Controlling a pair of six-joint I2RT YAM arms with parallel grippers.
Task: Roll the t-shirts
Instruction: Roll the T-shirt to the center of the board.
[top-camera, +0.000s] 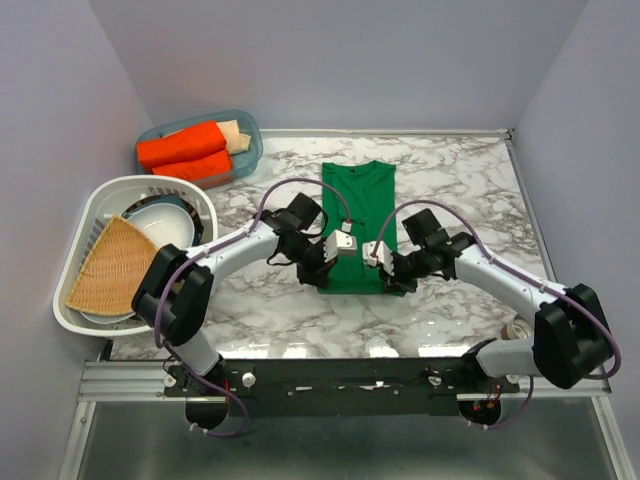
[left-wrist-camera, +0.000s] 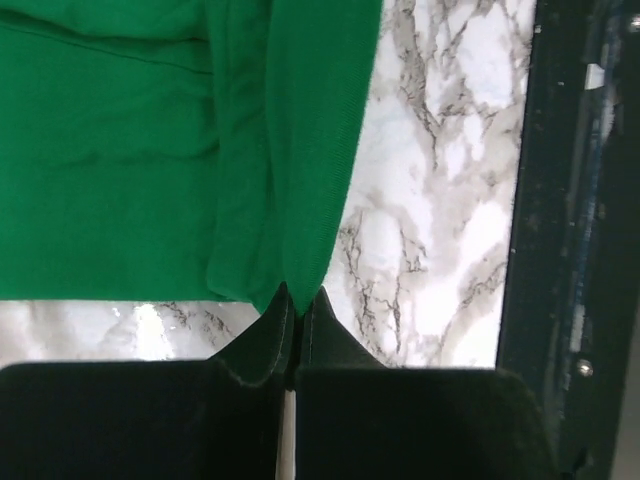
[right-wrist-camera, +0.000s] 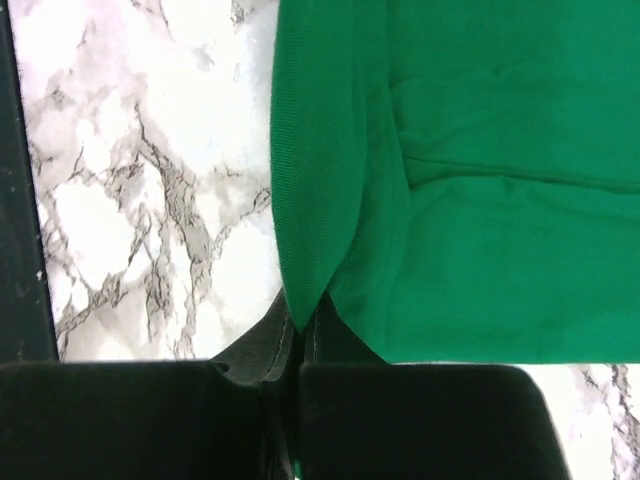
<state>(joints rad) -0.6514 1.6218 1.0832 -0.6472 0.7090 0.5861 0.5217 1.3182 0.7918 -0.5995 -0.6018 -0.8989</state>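
Note:
A green t-shirt (top-camera: 358, 205) lies folded into a long strip on the marble table (top-camera: 460, 180), collar toward the back. My left gripper (top-camera: 322, 275) is shut on the near left corner of its hem, and the pinched fabric (left-wrist-camera: 300, 240) rises from between the closed fingertips (left-wrist-camera: 272, 325). My right gripper (top-camera: 392, 280) is shut on the near right corner of the same hem, where a fold of green cloth (right-wrist-camera: 305, 230) runs into the closed fingertips (right-wrist-camera: 268, 340). Two orange-red rolled t-shirts (top-camera: 185, 150) and a beige roll (top-camera: 234, 133) lie in the bin at the back left.
The rolls sit in a clear blue bin (top-camera: 250, 150). A white basket (top-camera: 95, 205) at the left holds a bowl (top-camera: 165, 222) and a woven wedge-shaped piece (top-camera: 108, 268). The table's dark front rail (left-wrist-camera: 570, 230) runs in front of both grippers.

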